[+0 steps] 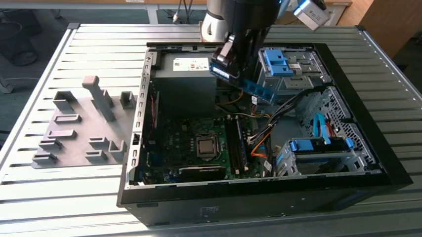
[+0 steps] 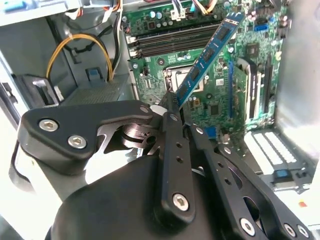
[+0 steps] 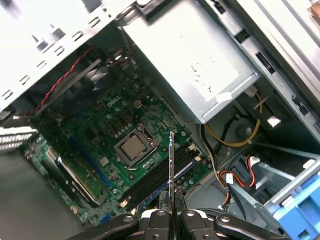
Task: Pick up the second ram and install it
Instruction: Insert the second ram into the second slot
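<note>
My gripper (image 1: 228, 63) is shut near the middle of the second ram (image 1: 256, 88), a long thin stick that hangs tilted in the air over the open computer case (image 1: 142, 123). In the second wrist view the ram (image 2: 210, 50) slants away from the gripper (image 2: 170, 104) above the green motherboard (image 2: 220, 100), near the long memory slots (image 2: 170, 42). The first wrist view has the ram (image 3: 171, 160) edge-on, rising from the gripper (image 3: 171, 211) over the memory slots (image 3: 155, 177) beside the processor socket (image 3: 132, 147).
A grey fixture tray (image 1: 79, 133) with upright blocks lies on the slatted table at the exterior view's left of the case. Inside the case are a grey power supply (image 1: 188, 81), blue drive brackets (image 1: 280, 61), loose cables (image 1: 264, 133) and a drive cage (image 1: 316, 153).
</note>
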Available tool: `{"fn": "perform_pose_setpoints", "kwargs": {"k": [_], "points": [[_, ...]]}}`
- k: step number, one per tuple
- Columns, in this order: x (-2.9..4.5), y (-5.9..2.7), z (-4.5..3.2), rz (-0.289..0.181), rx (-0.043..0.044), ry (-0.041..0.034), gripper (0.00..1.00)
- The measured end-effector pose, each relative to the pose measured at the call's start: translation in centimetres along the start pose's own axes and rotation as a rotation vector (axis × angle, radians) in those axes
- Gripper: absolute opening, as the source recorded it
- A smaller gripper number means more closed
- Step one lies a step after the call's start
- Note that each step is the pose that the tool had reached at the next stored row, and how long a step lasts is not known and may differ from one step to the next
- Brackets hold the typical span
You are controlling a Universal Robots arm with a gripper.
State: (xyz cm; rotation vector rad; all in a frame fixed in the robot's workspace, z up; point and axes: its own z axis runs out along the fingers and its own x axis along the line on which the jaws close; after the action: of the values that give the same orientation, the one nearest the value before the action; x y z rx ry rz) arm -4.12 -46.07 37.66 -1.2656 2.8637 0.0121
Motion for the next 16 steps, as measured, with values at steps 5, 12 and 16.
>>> {"fn": "perform_pose_setpoints", "kwargs": {"k": [5, 12, 16], "points": [[0.00, 0.00, 0.12, 0.092, 0.0012, -0.0001, 0.14], [0.00, 0.00, 0.22, 0.210, 0.0027, -0.0005, 0.14], [0.00, 0.00, 0.23, 0.271, 0.0035, -0.0007, 0.14]]}}
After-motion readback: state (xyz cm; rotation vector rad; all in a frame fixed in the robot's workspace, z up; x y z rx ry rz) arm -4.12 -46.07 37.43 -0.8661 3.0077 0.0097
